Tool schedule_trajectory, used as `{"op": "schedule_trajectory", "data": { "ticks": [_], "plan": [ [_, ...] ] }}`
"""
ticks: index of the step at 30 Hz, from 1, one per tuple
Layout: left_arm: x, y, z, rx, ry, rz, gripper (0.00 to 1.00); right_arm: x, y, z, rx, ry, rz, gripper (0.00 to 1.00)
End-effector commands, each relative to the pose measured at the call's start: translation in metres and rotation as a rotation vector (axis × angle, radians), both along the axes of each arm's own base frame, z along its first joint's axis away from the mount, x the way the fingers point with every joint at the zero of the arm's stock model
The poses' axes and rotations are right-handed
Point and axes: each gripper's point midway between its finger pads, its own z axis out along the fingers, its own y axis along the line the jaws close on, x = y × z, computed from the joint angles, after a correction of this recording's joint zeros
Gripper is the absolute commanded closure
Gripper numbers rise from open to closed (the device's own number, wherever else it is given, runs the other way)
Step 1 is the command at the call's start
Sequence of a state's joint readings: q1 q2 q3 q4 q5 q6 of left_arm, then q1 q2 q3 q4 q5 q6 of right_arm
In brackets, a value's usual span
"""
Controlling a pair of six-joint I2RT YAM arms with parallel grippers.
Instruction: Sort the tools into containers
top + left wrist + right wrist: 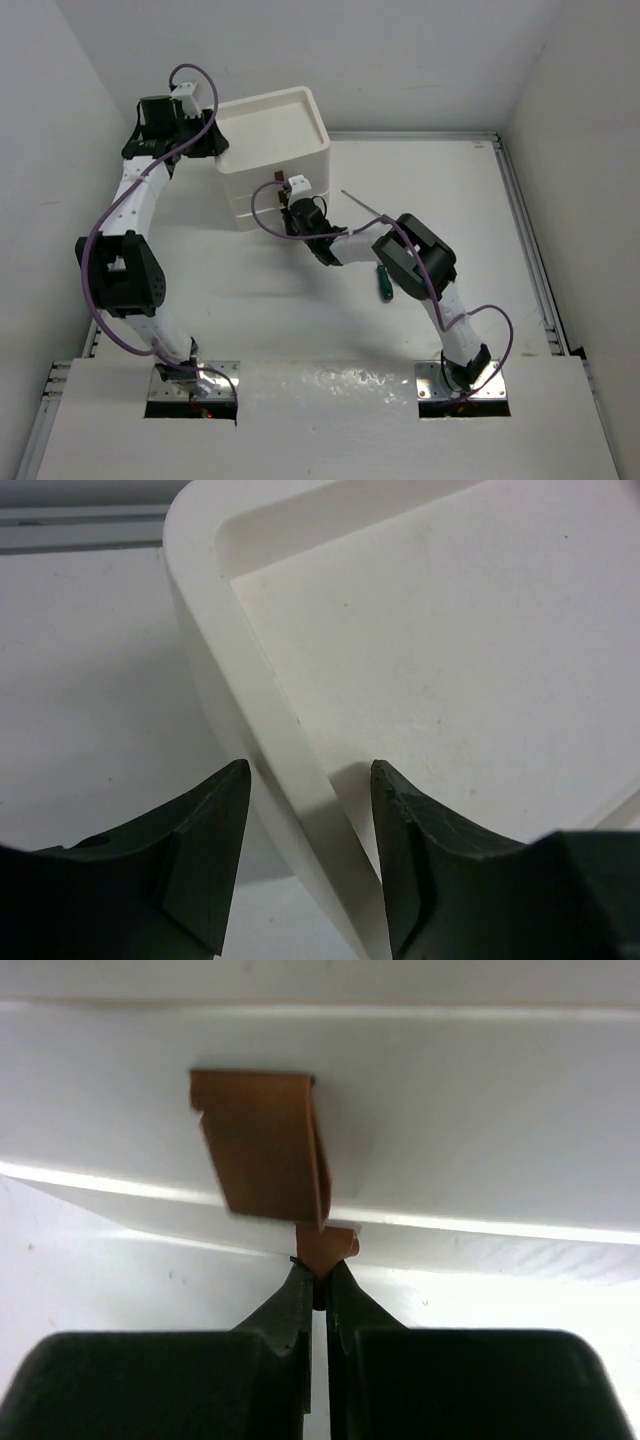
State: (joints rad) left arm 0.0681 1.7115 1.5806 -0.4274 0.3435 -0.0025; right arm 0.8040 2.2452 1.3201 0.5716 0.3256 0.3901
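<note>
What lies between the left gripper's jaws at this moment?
The top tray's rim: the left wrist view shows the left gripper straddling that wall, jaws apart on either side.

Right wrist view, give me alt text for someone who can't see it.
The right tool is shut on the lower brown tab of the white drawer unit. A larger brown tab sits just above.

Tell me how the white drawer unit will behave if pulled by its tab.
Probably light: the drawer unit looks like white plastic, so it may slide on the smooth table. Squat and wide, it seems unlikely to tip.
</note>
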Motion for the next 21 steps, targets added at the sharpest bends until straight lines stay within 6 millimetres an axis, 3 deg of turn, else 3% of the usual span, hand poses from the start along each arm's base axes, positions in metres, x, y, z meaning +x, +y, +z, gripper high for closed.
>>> {"op": "schedule_trajectory", "data": {
  "ticks": [1,4,7,8,9,10,13,16,18,21],
  "plan": [
    [-0.023,-0.009,-0.061,0.004,0.228,-0.018,0.52,0.009,0.0,0.071,0.095,-0.141,0.012,1.0],
    [-0.019,-0.012,-0.066,-0.028,0.241,0.004,0.52,-0.003,-0.006,0.063,0.081,-0.122,0.031,1.0],
    [-0.019,-0.012,-0.072,-0.048,0.264,0.032,0.74,-0.013,-0.009,0.057,0.068,-0.112,0.069,1.0],
    [-0.017,-0.026,-0.068,-0.065,0.246,0.021,0.92,-0.018,-0.013,0.052,0.056,-0.103,0.076,1.0],
    [-0.02,-0.028,-0.071,-0.076,0.253,0.026,1.0,-0.02,-0.014,0.05,0.049,-0.101,0.084,1.0],
    [-0.021,-0.028,-0.071,-0.081,0.25,0.034,1.0,-0.022,-0.017,0.057,0.043,-0.117,0.092,1.0],
    [-0.023,-0.025,-0.065,-0.091,0.219,0.074,1.0,-0.041,-0.032,0.05,0.019,-0.098,0.108,1.0],
    [-0.023,-0.024,-0.058,-0.101,0.19,0.094,1.0,-0.061,-0.034,0.046,0.044,-0.056,0.146,1.0],
    [-0.021,-0.022,-0.052,-0.106,0.168,0.113,1.0,-0.081,-0.038,0.038,0.027,-0.026,0.175,1.0],
    [-0.018,-0.022,-0.048,-0.109,0.156,0.121,1.0,-0.123,-0.028,0.034,-0.036,-0.037,0.272,1.0]
  ]
}}
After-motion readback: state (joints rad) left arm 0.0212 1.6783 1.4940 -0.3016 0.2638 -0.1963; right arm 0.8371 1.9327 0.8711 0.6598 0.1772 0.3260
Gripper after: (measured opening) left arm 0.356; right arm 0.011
